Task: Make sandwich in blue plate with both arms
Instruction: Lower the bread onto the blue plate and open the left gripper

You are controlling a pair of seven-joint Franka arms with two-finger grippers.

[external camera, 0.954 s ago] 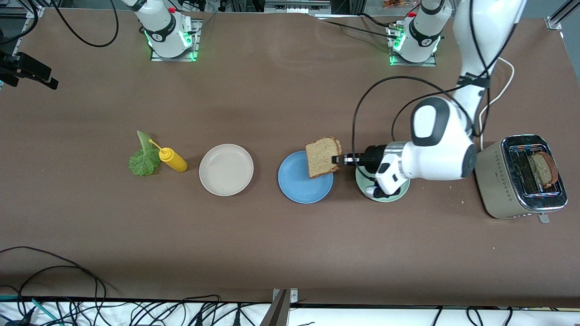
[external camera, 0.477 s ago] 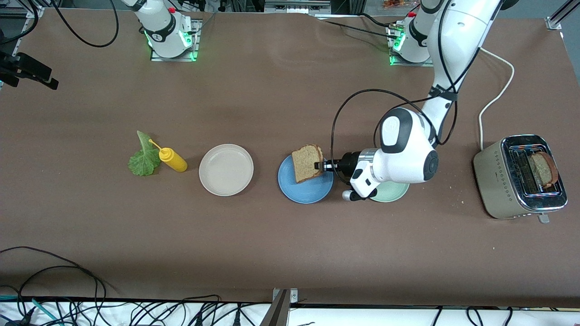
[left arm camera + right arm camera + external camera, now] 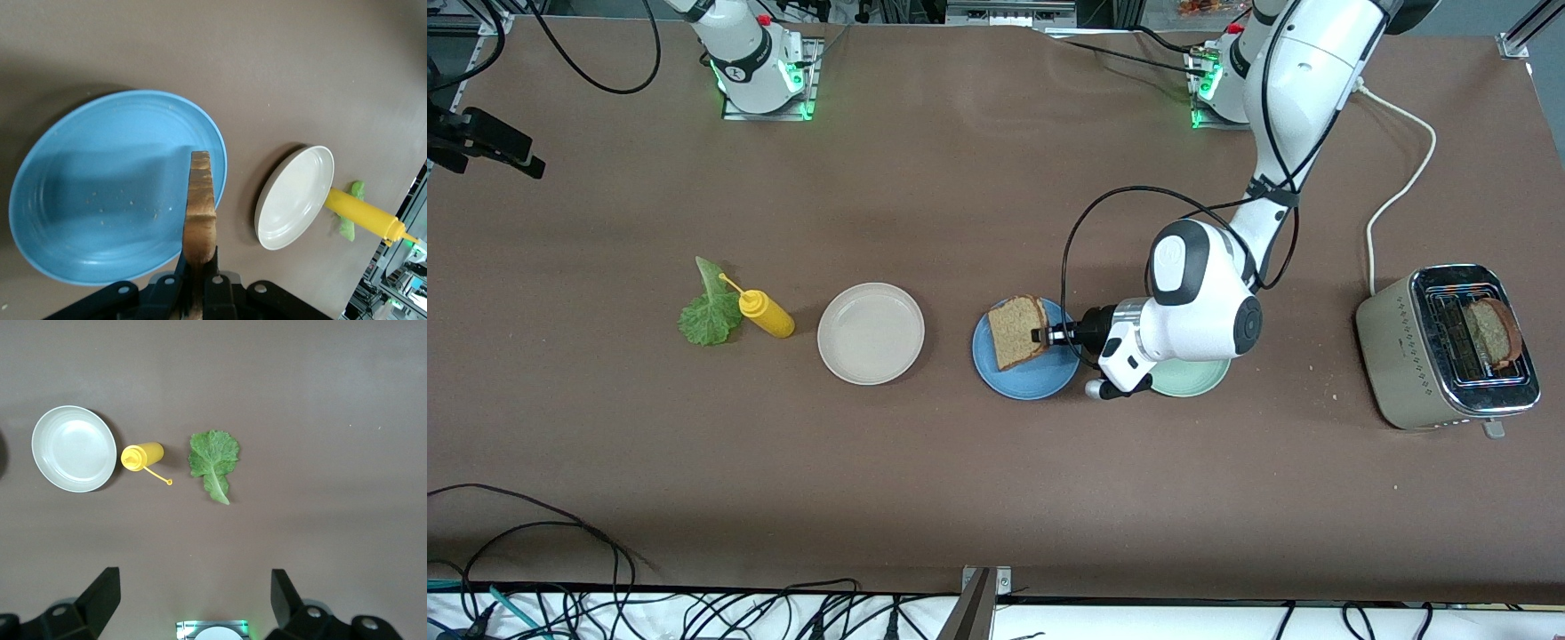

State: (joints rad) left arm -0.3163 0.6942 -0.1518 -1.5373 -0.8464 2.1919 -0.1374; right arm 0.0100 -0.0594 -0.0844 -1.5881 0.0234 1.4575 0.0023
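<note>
My left gripper (image 3: pixel 1042 335) is shut on one edge of a brown bread slice (image 3: pixel 1016 331). It holds the slice tilted low over the blue plate (image 3: pixel 1028 380). In the left wrist view the slice (image 3: pixel 199 213) shows edge-on between the fingers, over the plate (image 3: pixel 100 200), which holds only crumbs. Whether the bread touches the plate I cannot tell. A second slice (image 3: pixel 1492 333) stands in the toaster. The lettuce leaf (image 3: pixel 710 311) lies on the table toward the right arm's end. My right gripper (image 3: pixel 193 597) hangs open and empty high above the table, the leaf (image 3: pixel 213 457) below it.
A yellow squeeze bottle (image 3: pixel 767 313) lies against the leaf. A cream-white plate (image 3: pixel 871 333) sits beside the blue plate, and a mint-green plate (image 3: pixel 1192 380) lies partly under the left wrist. The steel toaster (image 3: pixel 1392 347) stands at the left arm's end, its cord running back.
The left arm has carried the bread slice toward the right arm's end and lower, from the blue plate's edge to over its middle. The right arm has not moved.
</note>
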